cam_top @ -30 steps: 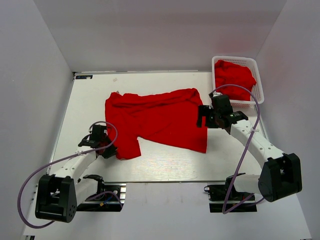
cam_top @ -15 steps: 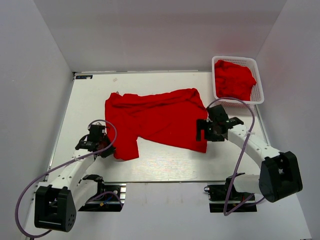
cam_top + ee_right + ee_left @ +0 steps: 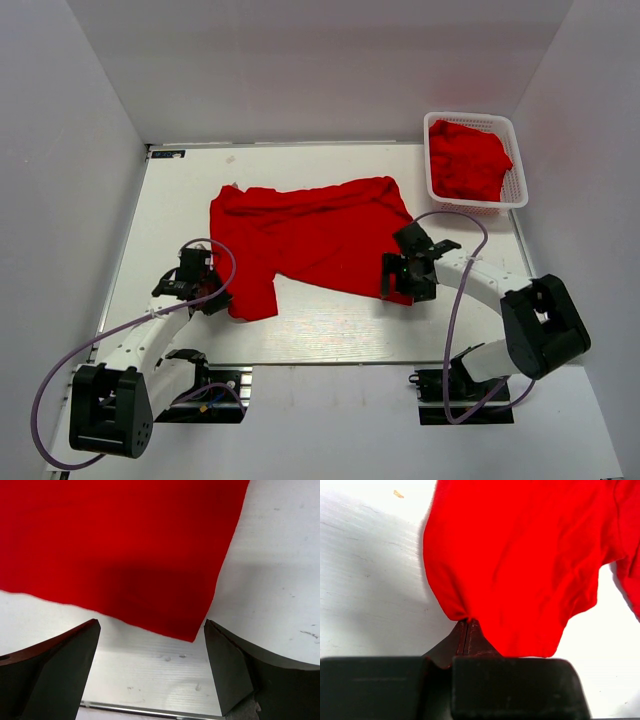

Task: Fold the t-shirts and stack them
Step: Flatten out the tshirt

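Note:
A red t-shirt [image 3: 310,235] lies spread flat on the white table [image 3: 330,325]. My left gripper [image 3: 222,300] sits at its near left corner, shut on a pinch of the cloth's edge [image 3: 462,614]; in the left wrist view the two fingertips [image 3: 468,630] meet with the red fabric bunched at their tips. My right gripper [image 3: 402,290] hovers open over the shirt's near right corner [image 3: 192,632], its fingers [image 3: 65,660] wide apart and touching nothing. A second red t-shirt [image 3: 466,160] lies crumpled in the basket.
The white lattice basket [image 3: 520,190] stands at the back right corner of the table. The table's near metal edge [image 3: 150,711] runs just below the right gripper. White walls enclose the table on three sides.
My right gripper has swung down and to the left, from beside the shirt's right edge to above its near right corner. The left gripper keeps its pinch and has barely shifted.

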